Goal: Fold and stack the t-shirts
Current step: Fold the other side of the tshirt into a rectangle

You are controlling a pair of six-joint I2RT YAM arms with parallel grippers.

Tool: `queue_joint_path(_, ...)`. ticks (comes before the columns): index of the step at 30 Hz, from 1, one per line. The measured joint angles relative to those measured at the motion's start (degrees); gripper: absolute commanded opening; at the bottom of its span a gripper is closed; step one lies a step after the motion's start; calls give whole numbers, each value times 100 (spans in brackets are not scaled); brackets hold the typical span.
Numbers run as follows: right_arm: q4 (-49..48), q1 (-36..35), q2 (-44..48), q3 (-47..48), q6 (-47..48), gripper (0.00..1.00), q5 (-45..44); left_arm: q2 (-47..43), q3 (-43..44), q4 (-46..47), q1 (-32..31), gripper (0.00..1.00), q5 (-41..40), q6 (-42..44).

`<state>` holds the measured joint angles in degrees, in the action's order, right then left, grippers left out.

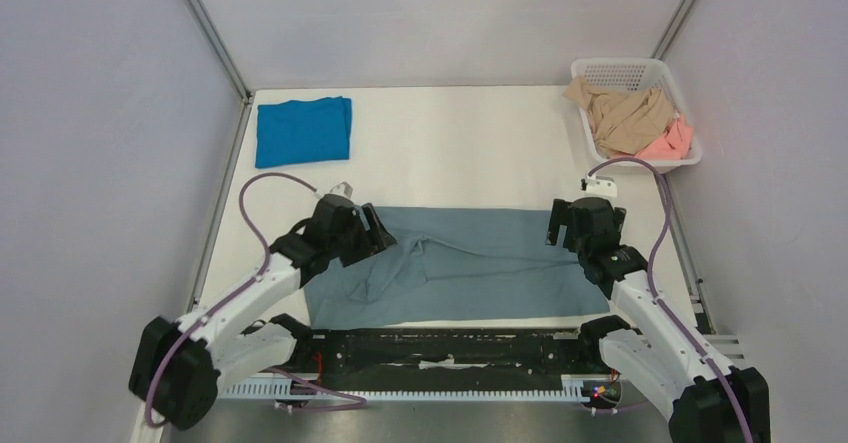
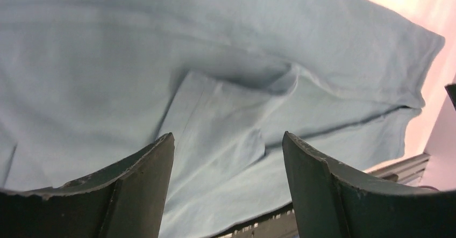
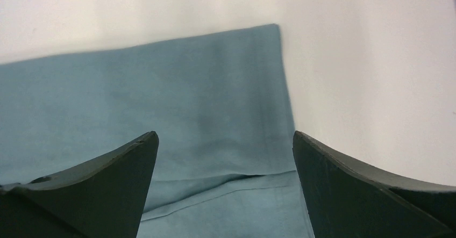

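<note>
Dusty grey-blue t-shirt [image 1: 470,263] lies spread on the worktop [image 1: 450,153] just ahead of the arm bases, long axis left to right, near edge at the worktop's front edge. Both arms sit over its far edge, one at each end. Left gripper [image 1: 377,230] is above the far-left part, jaws wide, nothing between them. In the left wrist view the left gripper [image 2: 227,138] looks down at a slant on rumpled cloth with a sleeve flap bunched just beyond the tips, so the cloth is directly under it and not in it. Right gripper [image 1: 554,225] is at the far-right corner, jaws wide and empty too. In the right wrist view the right gripper [image 3: 224,136] has the shirt's straight right edge running away between its tips, bare worktop to one side, and a hem or layer edge showing low in frame. The right half looks flat and the left half is creased. Bright blue t-shirt [image 1: 303,130] is already folded at the far-left corner, well apart from both arms. Tan t-shirt [image 1: 622,115] and pink t-shirt [image 1: 672,143] are heaped in the white basket [image 1: 628,64] at the far right, untouched. Judgement: mid-fold on the grey-blue one. Each arm is nearest its own end, so the next grasp likely means dropping onto the cloth below, and the bunched left side may need smoothing first. The cross fold is not yet done.
</note>
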<state>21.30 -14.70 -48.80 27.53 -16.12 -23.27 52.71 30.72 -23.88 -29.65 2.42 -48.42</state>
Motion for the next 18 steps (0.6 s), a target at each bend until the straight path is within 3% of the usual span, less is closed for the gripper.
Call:
queue_joint_path(5, -273, 0, 74, -210, 192, 98, 667, 1838, 684, 776, -2, 81, 52, 289)
queue_joint_path(9, -348, 0, 48, -271, 278, 98, 955, 2813, 1154, 1038, -2, 81, 111, 446)
queue_joint_path(18, -411, 0, 42, -271, 339, 98, 1088, 3075, 1128, 1198, -588, 81, 662, 463)
